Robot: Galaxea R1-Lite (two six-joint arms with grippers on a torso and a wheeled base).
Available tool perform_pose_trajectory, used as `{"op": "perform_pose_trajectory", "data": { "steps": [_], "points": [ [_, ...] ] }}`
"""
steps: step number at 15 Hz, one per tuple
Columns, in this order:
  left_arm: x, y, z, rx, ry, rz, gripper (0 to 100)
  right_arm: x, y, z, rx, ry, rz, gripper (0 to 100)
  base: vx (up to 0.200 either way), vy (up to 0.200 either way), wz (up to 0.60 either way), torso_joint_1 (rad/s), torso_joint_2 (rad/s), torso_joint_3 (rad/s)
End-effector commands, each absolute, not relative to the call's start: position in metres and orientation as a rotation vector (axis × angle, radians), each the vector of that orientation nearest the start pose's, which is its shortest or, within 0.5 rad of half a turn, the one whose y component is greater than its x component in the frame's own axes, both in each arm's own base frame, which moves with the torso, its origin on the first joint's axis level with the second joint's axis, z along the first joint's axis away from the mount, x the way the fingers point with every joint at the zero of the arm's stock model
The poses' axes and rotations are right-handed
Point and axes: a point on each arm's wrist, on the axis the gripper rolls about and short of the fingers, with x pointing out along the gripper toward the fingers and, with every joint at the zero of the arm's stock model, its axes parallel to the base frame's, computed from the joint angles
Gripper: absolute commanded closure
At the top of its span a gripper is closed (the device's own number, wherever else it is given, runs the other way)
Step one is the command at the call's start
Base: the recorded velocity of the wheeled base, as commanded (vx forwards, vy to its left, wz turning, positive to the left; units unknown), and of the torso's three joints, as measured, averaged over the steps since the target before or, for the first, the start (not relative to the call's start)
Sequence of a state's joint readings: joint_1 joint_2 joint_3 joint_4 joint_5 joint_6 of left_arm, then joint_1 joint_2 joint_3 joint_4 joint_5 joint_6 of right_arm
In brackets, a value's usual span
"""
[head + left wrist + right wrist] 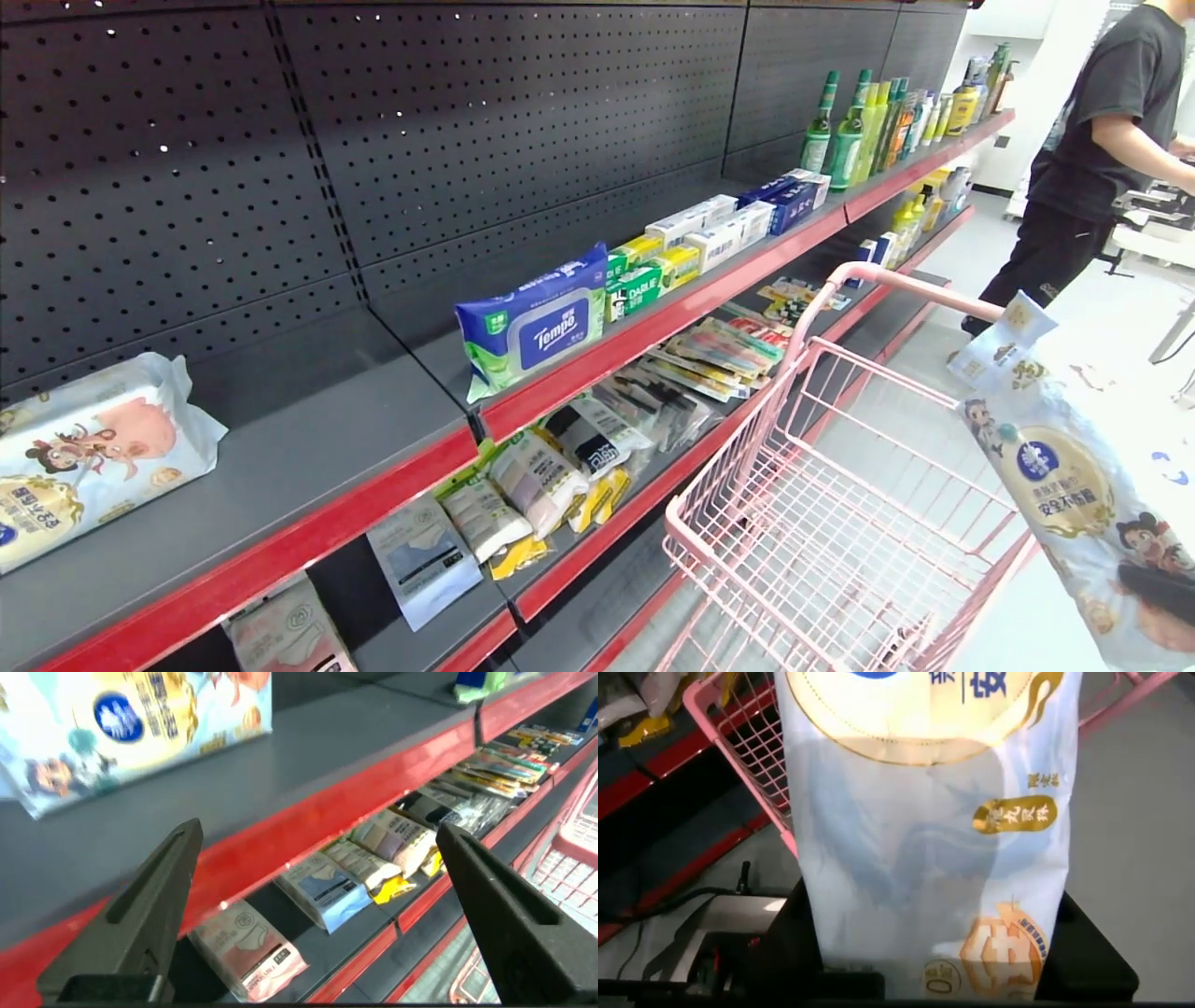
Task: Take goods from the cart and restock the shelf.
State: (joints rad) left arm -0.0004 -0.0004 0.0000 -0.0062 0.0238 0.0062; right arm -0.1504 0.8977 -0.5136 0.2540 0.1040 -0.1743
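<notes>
Our right claw (938,961) is clamped on a cartoon-printed soft pack (1074,467), its dark fingers pressing both flanks of the glossy, crinkled film. The pack hangs at the right edge of the head view, by the right rim of the pink wire cart (738,467), with its long axis running steeply from upper left to lower right. The bare shelf board (308,411), matte grey metal with a red lip, lies well apart at lower left, beside a matching pack (84,457). Our left claw (320,831) gapes wide and empty near that lip, the nearer one to the shelf.

shelf (327,439) holds wipes pack (532,322) and diaper pack (84,457).
</notes>
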Motion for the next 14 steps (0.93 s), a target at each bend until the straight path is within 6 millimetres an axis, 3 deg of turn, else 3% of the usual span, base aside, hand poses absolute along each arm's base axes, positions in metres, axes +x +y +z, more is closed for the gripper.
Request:
{"op": "perform_pose_trajectory", "data": {
  "steps": [1, 14],
  "points": [
    [-0.023, 0.001, 0.076, 0.006, -0.006, 0.025, 0, 0.083, -0.011, 0.181, -0.092, 0.615, 0.004, 100, 0.000, 0.000, 0.00, 0.203, -0.46, -0.266],
    [-0.023, 0.001, 0.076, 0.006, -0.006, 0.025, 0, 0.099, -0.013, 0.182, -0.132, 0.651, 0.024, 100, 0.000, 0.000, 0.00, 0.173, -0.37, -0.210]
  ]
}}
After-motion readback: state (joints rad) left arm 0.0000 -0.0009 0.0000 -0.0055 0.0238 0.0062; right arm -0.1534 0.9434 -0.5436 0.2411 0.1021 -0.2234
